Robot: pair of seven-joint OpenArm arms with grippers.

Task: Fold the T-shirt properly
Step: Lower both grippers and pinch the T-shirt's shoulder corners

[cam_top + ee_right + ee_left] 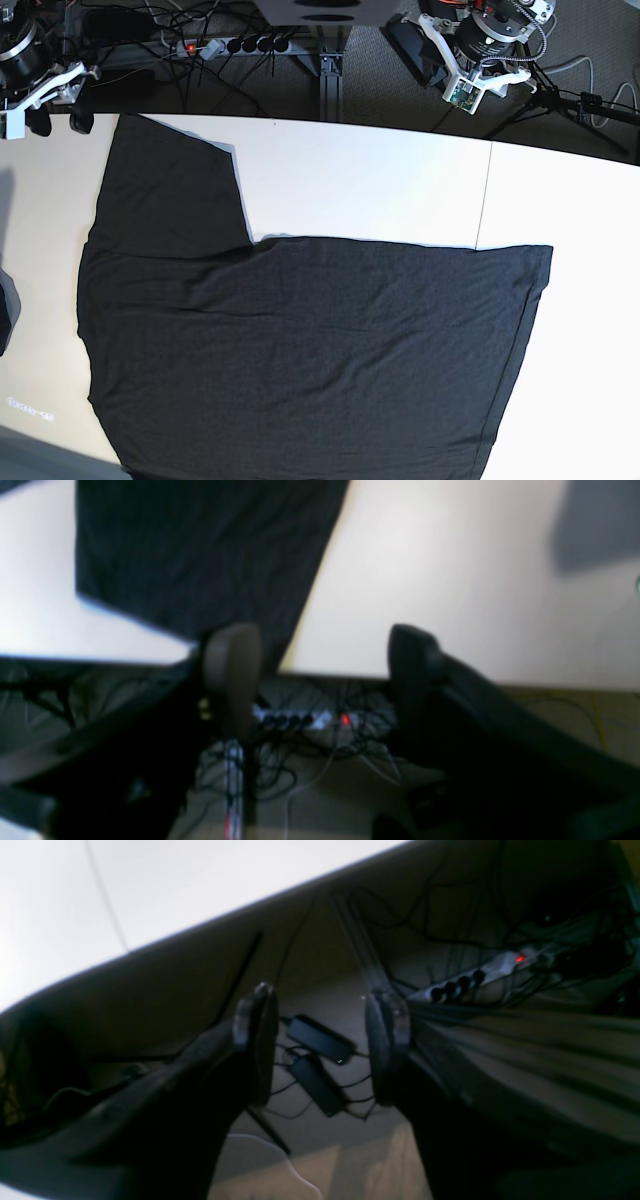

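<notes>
The black T-shirt (300,350) lies spread flat on the white table (400,180), plain side up, with one sleeve (170,190) reaching to the back left edge. No print shows. My right gripper (58,122) is open and empty at the back left table edge, just left of that sleeve. In the right wrist view the right gripper (320,675) hangs over the table edge with the shirt (200,550) ahead of it. My left gripper (410,50) is behind the table at the back right, away from the shirt. In its own view the left gripper (320,1040) is open and empty above the floor.
A power strip (230,45) with several plugs and tangled cables lies on the floor behind the table; it also shows in the left wrist view (475,977) and the right wrist view (295,720). Two black power bricks (315,1085) lie below the left gripper. A metal post (330,70) stands behind the table.
</notes>
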